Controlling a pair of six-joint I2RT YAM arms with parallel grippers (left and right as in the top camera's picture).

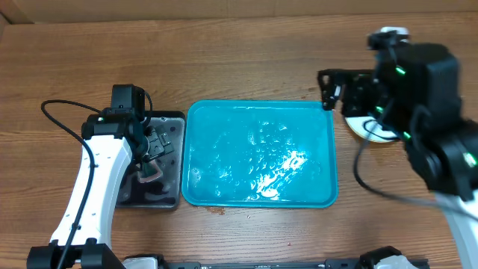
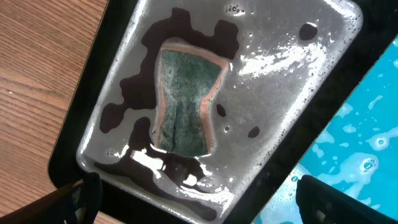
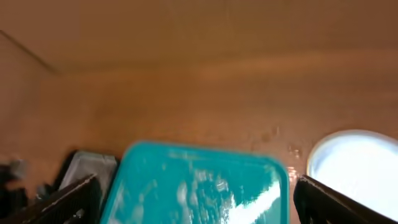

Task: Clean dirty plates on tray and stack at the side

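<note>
The turquoise tray [image 1: 258,153] lies mid-table, wet and glossy, with no plate on it. It also shows blurred in the right wrist view [image 3: 199,183]. A plate sits on the table just right of the tray, mostly hidden under my right arm; only a whitish centre and a yellow rim show. One pale round plate [image 3: 351,163] shows in the right wrist view. My right gripper [image 1: 328,88] is open and empty above the tray's far right corner [image 3: 199,208]. My left gripper [image 1: 153,146] is open and empty over the black tray [image 2: 205,208].
A small black tray [image 1: 173,123] stands left of the turquoise tray and holds soapy water [image 2: 292,68]. A green sponge with a pink edge [image 2: 185,99] lies in it. Brown wooden table [image 1: 246,67] surrounds everything.
</note>
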